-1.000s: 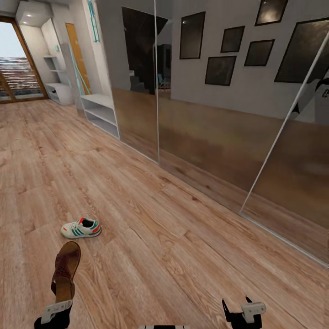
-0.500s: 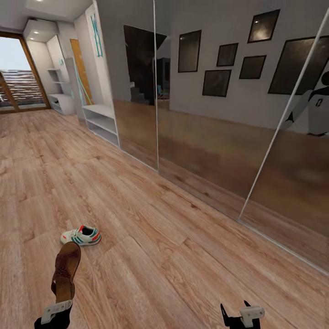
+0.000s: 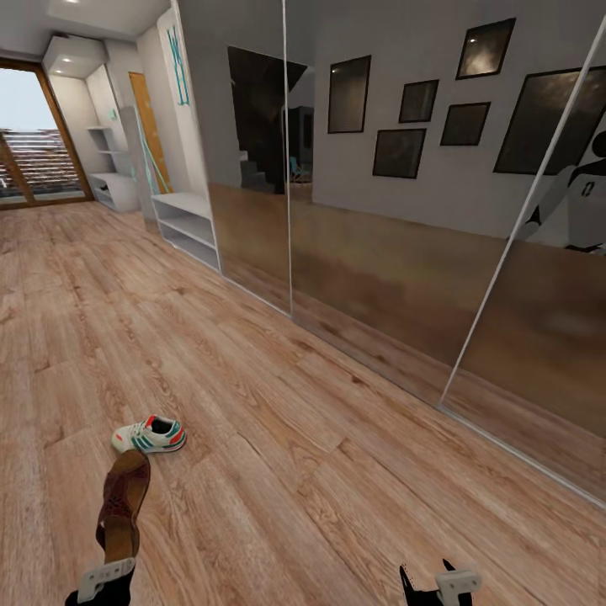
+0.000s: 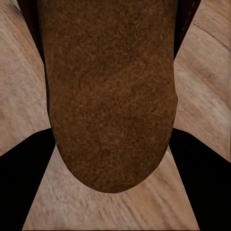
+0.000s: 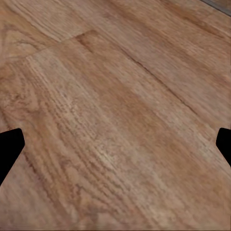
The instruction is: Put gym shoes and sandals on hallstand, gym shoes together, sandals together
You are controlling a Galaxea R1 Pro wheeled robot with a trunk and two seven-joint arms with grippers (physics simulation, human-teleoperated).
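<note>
- Head view: a brown sandal [image 3: 123, 503] is held up by the left gripper [image 3: 105, 574] at the lower left of the picture, its toe pointing away from the robot and its heel end gripped.
- Just beyond the sandal's toe, a white gym shoe [image 3: 150, 434] with green stripes and a red-orange patch is seen lying on the wood floor [image 3: 252, 438], apart from the sandal. No brand name or writing can be read on it.
- The right gripper [image 3: 431, 583] is seen at the bottom edge, right of centre, with two dark fingertips standing apart and nothing between them.
- A pale shoe rack [image 3: 187, 220] with open shelf slots is set against the wall far ahead on the left, well apart from both shoes. Beside it, mirrored sliding doors [image 3: 379, 236] run along the right, and dark picture frames [image 3: 404, 126] are reflected in them; no text is legible there.
- A glass door [image 3: 34, 160] with a wooden frame is seen at the far end of the corridor.
- Left wrist view: the rough brown sole of the sandal [image 4: 113, 91] is pressed between the two dark fingers [image 4: 24, 173], with floor planks behind it. No label is visible on the sole.
- Right wrist view: bare wood floor [image 5: 115, 115] is seen between the two dark fingertips [image 5: 9, 144] at the picture's opposite edges, so the claw is wide and holds nothing.
</note>
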